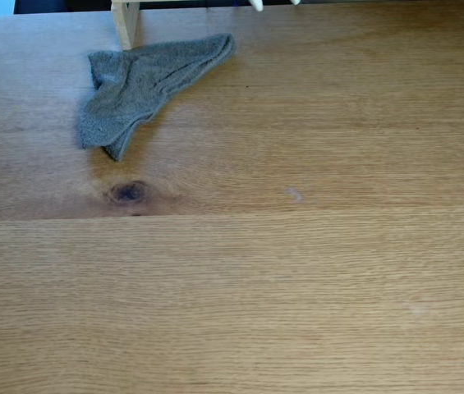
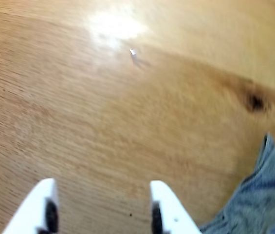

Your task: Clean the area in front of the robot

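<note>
At the bottom edge of the wrist view, the white plastic two-fingered claw (image 2: 103, 207) hangs above bare wood, its jaws spread wide and holding nothing. Its two fingers (image 2: 169, 207) are angular, each with a dark pad on the inner face. Beneath lies the pale oak tabletop (image 2: 127, 122), marked by one dark knot (image 2: 255, 101), one tiny white speck (image 2: 133, 51) and a bright glare patch. One crumpled grey cloth (image 1: 145, 82) lies to the right of the claw in that view; in the fixed view it rests at the far left beside one pale wooden post (image 1: 125, 23).
</note>
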Controlling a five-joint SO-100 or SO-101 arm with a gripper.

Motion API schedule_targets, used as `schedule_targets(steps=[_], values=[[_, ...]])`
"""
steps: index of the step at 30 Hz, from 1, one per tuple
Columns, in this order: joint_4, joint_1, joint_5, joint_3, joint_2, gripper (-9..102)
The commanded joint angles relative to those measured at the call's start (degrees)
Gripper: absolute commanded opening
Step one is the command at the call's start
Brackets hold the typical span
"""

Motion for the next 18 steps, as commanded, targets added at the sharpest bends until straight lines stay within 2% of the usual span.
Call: schedule_targets(steps=[1, 6, 11, 18], values=[[-5.36, -1.76, -1.05, -0.7, -7.03, 25], [-14.94, 1.93, -1.05, -9.58, -25.14, 29], [-18.46, 8.79, -1.23, -20.65, -40.08, 36], [-23.47, 23.12, -1.85, -36.21, -57.66, 43]])
